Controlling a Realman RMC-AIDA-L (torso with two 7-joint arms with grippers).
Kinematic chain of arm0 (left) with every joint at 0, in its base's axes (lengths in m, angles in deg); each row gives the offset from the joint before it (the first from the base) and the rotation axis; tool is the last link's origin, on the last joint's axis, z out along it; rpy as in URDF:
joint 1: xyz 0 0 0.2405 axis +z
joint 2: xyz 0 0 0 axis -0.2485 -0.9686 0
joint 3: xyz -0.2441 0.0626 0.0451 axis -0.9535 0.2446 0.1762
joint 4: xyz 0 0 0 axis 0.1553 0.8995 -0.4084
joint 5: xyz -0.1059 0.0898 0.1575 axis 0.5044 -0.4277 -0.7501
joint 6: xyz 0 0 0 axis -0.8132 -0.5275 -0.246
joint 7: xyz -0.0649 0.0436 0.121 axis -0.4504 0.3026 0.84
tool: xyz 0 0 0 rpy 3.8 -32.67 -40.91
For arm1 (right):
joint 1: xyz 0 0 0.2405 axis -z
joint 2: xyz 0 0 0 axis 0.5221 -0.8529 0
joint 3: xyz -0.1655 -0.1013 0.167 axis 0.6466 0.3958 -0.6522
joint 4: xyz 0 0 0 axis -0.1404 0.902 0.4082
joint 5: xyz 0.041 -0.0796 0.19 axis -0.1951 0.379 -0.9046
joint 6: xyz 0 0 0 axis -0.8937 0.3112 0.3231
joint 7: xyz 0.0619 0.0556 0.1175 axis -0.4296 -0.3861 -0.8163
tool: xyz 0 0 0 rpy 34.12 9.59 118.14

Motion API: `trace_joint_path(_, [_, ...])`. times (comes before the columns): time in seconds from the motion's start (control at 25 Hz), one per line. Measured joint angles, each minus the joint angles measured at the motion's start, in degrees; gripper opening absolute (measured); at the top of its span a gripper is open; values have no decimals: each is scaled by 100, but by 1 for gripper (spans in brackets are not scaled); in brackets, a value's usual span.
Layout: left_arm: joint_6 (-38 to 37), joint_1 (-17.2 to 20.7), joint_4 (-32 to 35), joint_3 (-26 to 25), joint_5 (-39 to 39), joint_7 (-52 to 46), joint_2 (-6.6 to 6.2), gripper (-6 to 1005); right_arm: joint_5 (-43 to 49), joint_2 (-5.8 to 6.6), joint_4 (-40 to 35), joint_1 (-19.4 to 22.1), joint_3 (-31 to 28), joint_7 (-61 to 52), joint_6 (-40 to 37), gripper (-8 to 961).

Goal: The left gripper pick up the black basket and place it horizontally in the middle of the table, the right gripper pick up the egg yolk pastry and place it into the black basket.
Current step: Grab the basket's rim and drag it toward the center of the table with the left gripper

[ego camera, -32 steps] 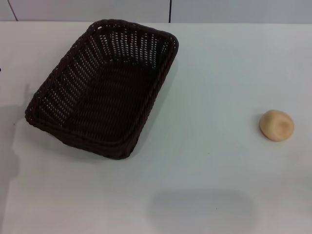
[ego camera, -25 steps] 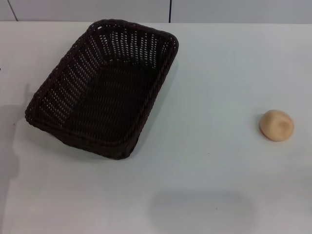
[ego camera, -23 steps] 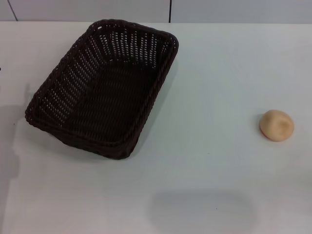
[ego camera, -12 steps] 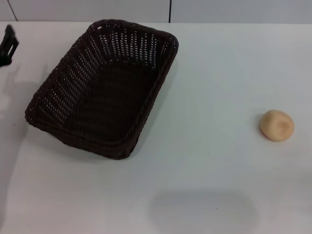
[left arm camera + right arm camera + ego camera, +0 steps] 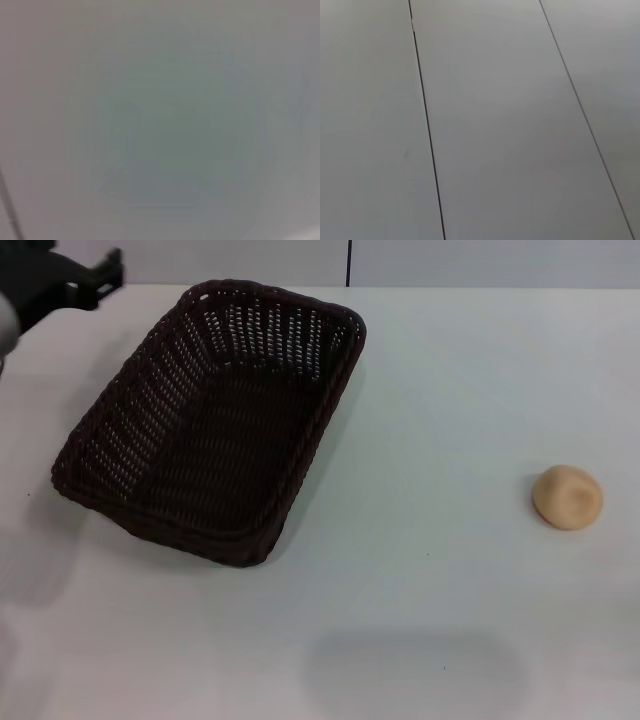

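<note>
The black basket (image 5: 215, 430) lies empty on the left half of the white table (image 5: 450, 380), set at a slant, its long axis running from near left to far right. The egg yolk pastry (image 5: 567, 497) sits alone on the table at the right, far from the basket. My left gripper (image 5: 98, 275) shows as a black claw at the far left corner of the head view. It is above the table, just left of the basket's far end and apart from it. The right gripper is out of view.
The wall behind the table's far edge has a dark vertical seam (image 5: 348, 262). The left wrist view shows only a blurred pale surface. The right wrist view shows grey panels with thin dark seams (image 5: 426, 130).
My left gripper has come in from the left edge and moved farther back and rightward, toward the basket's far left end. The basket and pastry have not moved.
</note>
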Motion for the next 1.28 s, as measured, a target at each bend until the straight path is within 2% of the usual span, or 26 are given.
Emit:
trace_joint_path(0.08, [973, -135, -436, -171, -23, 411, 110, 748, 0, 0, 0, 1, 2, 0, 1, 746])
trace_joint_path(0.16, [1964, -284, -851, -540, -16, 945, 399, 748, 0, 0, -1, 9, 2, 0, 11, 746])
trace_joint_path(0.28, [3451, -556, -1378, -1248, -20, 1833, 922, 749, 1, 0, -6, 18, 2, 0, 16, 746])
trace_joint_path(0.32, [3991, -707, -1521, -1440, -12, 2028, 1007, 749, 0, 0, -7, 19, 2, 0, 16, 746])
trace_joint_path(0.36, [4312, -814, -1578, -1522, -2, 2082, 1032, 748, 1, 0, -5, 20, 3, 0, 16, 746])
trace_joint_path(0.44, [5138, -1216, -1601, -1677, 0, 1965, 999, 747, 0, 0, -11, 25, 2, 0, 21, 746])
trace_joint_path(0.56, [5624, -1535, -1403, -1853, -103, 1925, 1003, 746, 0, -1, -21, 34, 16, 0, 20, 745])
trace_joint_path(0.76, [5826, -1991, -778, -1959, -420, 1845, 1010, 744, 0, 0, -12, 38, 58, 0, 15, 745])
trace_joint_path(0.96, [5892, -2477, 158, -2171, -445, 1865, 993, 738, 0, 4, -8, 38, 65, 0, 13, 745])
trace_joint_path(1.28, [5935, -2855, 859, -2292, -446, 1932, 975, 705, 0, 8, -9, 19, 73, 0, 25, 745])
